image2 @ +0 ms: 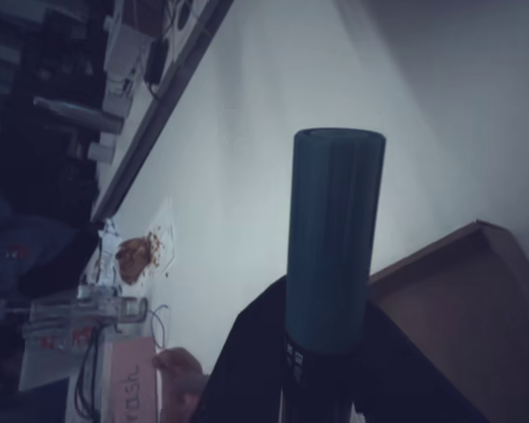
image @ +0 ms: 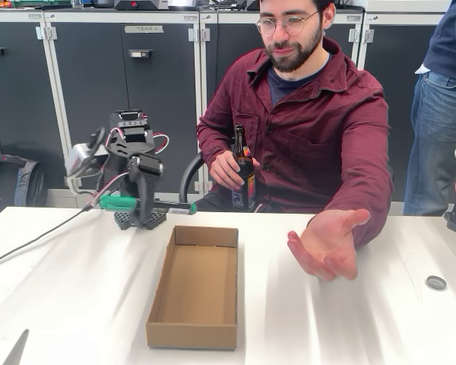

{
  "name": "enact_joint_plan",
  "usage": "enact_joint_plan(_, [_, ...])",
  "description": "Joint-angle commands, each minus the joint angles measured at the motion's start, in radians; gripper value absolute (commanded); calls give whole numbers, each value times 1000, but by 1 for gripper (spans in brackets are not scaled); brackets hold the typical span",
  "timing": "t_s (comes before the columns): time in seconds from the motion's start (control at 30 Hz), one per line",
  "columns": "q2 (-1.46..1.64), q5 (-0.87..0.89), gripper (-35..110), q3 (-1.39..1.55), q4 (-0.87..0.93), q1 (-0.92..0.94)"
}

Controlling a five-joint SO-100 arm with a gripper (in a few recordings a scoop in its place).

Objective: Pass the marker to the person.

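Hand [image: 142, 204] pinched the thick teal-green marker [image: 121, 202] level, above the white bench [image: 76, 289], far left | person [image: 304, 114] in maroon shirt offered 1 open palm [image: 327, 243] right of the cardboard tray [image: 194, 285] | best carried over the tray, kept level, released onto the palm.

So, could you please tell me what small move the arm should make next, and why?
Probably carry the marker, gripped crosswise in the pincer, rightward in the fixed view over the cardboard box toward the person's open palm, which waits upturned beyond it.
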Motion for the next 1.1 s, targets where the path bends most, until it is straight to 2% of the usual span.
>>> enact_joint_plan(0.0, [-71, 14, -5, -258, 91, -118])
enact_joint_plan(0.2, [-275, 20, -5, -588, 166, -242])
enact_joint_plan(0.4, [-514, 29, -5, -877, 149, -212])
enact_joint_plan(0.67, [-741, -20, -5, -1071, 40, -153])
enact_joint_plan(0.9, [-867, -17, -5, -1220, 54, -186])
enact_joint_plan(1.07, [-928, -18, -5, -1289, 152, -210])
